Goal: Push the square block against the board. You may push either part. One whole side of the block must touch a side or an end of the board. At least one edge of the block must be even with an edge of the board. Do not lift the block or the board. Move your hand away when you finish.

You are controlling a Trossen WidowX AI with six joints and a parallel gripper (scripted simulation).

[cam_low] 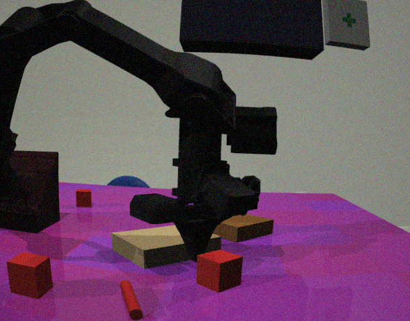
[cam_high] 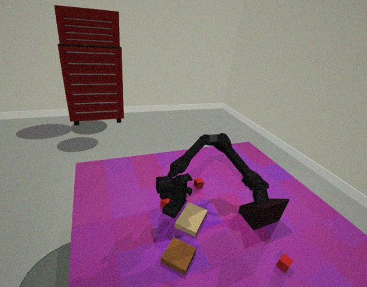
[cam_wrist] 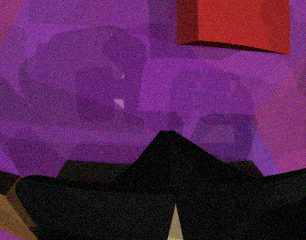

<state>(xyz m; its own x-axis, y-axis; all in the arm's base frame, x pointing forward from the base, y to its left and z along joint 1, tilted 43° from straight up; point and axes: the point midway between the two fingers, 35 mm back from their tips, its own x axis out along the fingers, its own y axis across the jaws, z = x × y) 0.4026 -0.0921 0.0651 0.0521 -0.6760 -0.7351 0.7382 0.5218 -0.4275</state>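
From above, your tool (cam_high: 172, 213), pinched shut on nothing, sits at the tan board's (cam_high: 191, 219) far end; the brown block (cam_high: 178, 255) lies on its near side. Outside view: tip low beside the board (cam_low: 152, 245). Wrist view shows 1 red cube (cam_wrist: 233, 3) ahead.

Gripper (cam_low: 194, 247) shut, holding nothing, tip low against the near end of the tan board (cam_low: 152, 245), just behind a red cube (cam_low: 219, 270). Brown square block (cam_low: 244, 227) sits past the board on the right; can't tell if they touch. Red cylinder (cam_low: 130, 299), second red cube (cam_low: 29, 273) front left, small one (cam_low: 83, 198) far back on the purple mat (cam_low: 319, 262).
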